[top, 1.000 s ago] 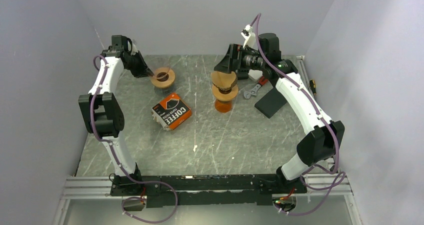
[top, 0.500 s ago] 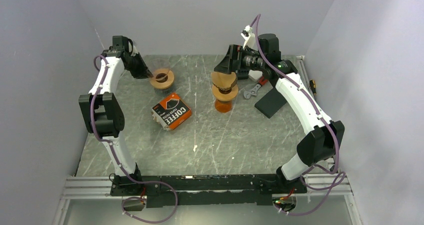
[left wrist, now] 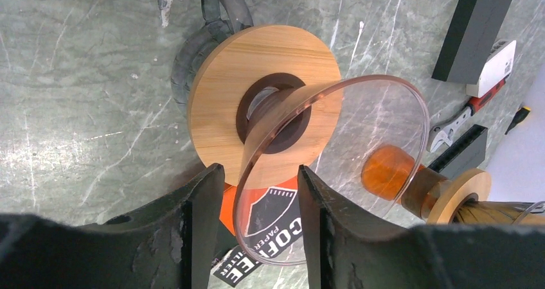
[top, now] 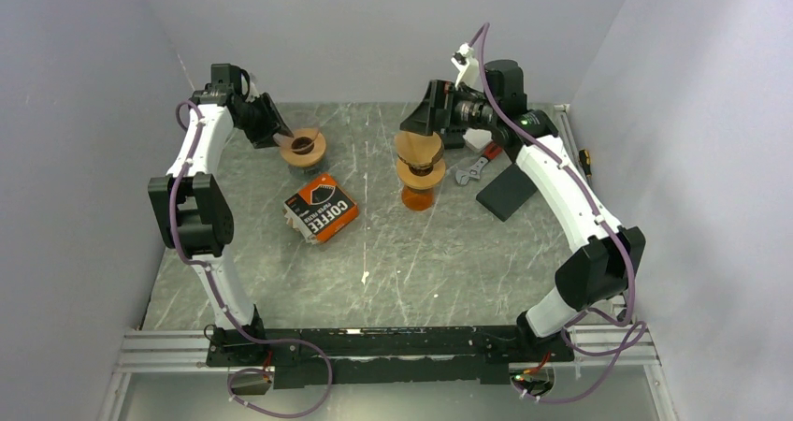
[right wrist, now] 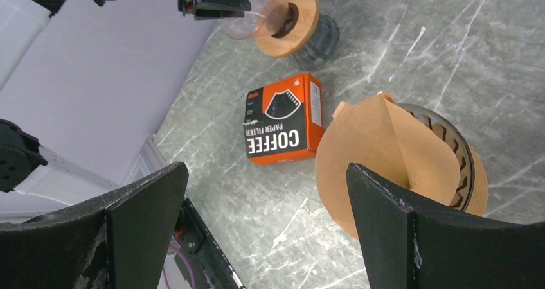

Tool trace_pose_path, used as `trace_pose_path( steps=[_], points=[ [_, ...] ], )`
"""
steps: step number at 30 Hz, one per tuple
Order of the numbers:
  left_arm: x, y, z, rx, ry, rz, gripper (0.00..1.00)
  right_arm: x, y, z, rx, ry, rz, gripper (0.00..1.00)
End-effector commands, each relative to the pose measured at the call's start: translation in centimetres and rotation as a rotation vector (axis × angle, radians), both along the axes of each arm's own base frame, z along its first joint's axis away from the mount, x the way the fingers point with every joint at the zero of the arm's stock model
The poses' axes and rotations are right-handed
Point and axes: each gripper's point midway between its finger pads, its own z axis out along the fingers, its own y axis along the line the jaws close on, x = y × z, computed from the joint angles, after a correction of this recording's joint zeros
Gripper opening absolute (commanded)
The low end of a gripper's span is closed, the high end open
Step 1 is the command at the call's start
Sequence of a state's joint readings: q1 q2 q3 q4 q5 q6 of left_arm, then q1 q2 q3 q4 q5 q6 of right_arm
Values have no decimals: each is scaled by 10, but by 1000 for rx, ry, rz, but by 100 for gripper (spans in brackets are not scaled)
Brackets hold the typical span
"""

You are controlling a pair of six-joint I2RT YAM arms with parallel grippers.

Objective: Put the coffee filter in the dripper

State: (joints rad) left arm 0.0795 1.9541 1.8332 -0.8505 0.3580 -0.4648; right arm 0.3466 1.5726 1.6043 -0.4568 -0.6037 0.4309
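A brown paper coffee filter (top: 417,146) sits as an open cone in the dripper with a wooden collar (top: 420,172) on an orange carafe (top: 418,197). In the right wrist view the filter (right wrist: 379,167) covers most of the ribbed dripper (right wrist: 459,154). My right gripper (top: 418,124) is wide open just above it (right wrist: 267,170) and holds nothing. A second clear dripper (left wrist: 360,141) with a wooden ring (top: 304,146) stands on a dark glass server. My left gripper (left wrist: 257,170) is open, and its fingers straddle that cone's rim (top: 283,138).
An orange and black coffee filter box (top: 321,208) lies between the two drippers, also seen in the right wrist view (right wrist: 283,119). A wrench (top: 472,170) and a black block (top: 506,193) lie right of the carafe. A small white scrap (top: 365,277) lies mid-table.
My left gripper has stayed at the rim of the clear dripper. The right arm, the filter and the box have not moved.
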Motion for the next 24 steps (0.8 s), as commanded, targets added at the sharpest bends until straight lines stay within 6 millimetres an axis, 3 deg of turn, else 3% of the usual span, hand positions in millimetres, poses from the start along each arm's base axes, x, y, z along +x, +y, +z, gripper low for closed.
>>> trace_pose_path(
  steps=[1, 9, 16, 19, 24],
  points=[
    [3, 1, 41, 26, -115, -11, 52, 1, 10, 43, 37, -126, 26, 100],
    [-1, 18, 51, 75, -151, 5, 56, 0, 51, 52, 2, -181, 98, 100],
    [-4, 19, 62, -47, -208, -37, 57, 10, 86, 52, 10, -203, 133, 100],
    [-7, 17, 64, -113, -228, -60, 57, 12, 108, 49, 12, -211, 153, 100],
    [-9, 21, 68, -175, -268, -54, 58, 26, 148, 27, 6, -193, 161, 100]
  ],
)
